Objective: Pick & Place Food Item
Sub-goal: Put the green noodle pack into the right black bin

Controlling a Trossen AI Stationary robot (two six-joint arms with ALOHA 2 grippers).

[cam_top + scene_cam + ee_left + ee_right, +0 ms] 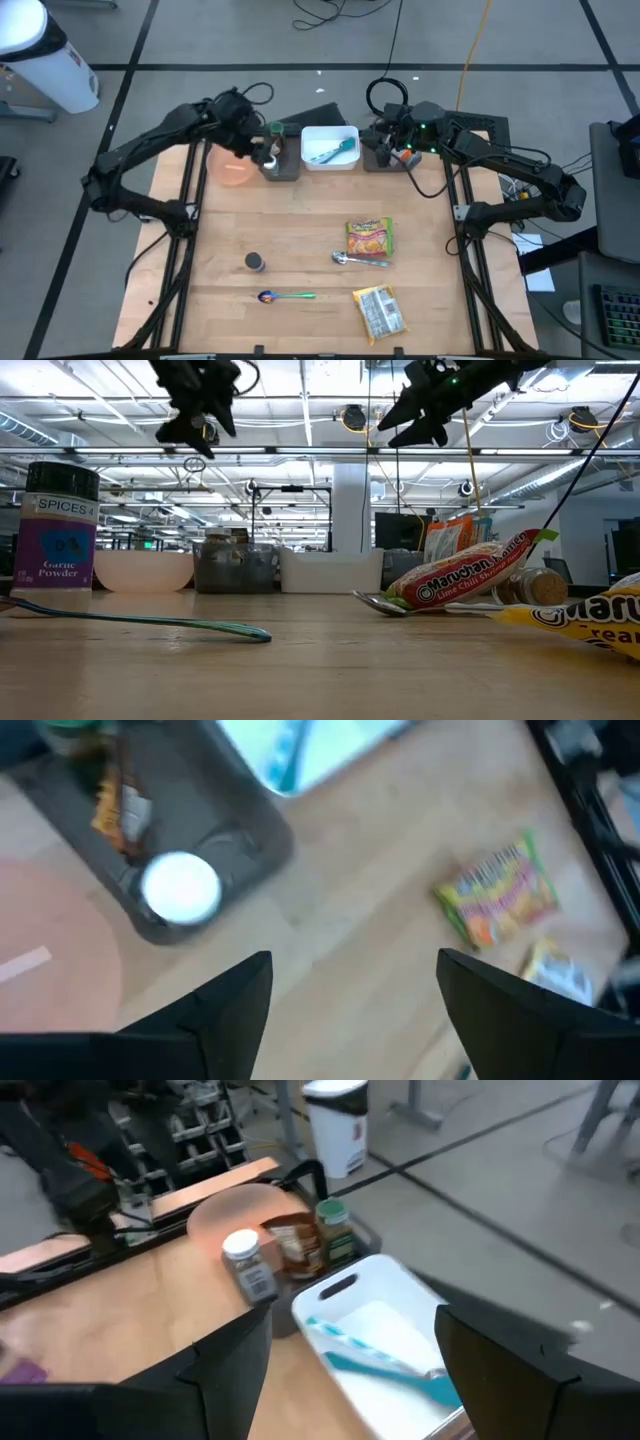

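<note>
On the wooden worktop point(300, 240) the ramen packet point(368, 239) lay long-axis front-to-back, nearer the right tool point(398, 153) (both tools open, left tool point(262, 152) too).

2 ramen packets flat on table: orange-green one point(369, 238) mid-right, yellow one point(380, 311) nearer front edge.

From my station, the left wrist view is smeared: the orange-green crinkled ramen packet point(497, 900) has unreadable print, and the yellow packet point(556, 970) is cut by the frame edge. In the low view, the yellow foil packet point(590, 615) runs off frame.
</note>
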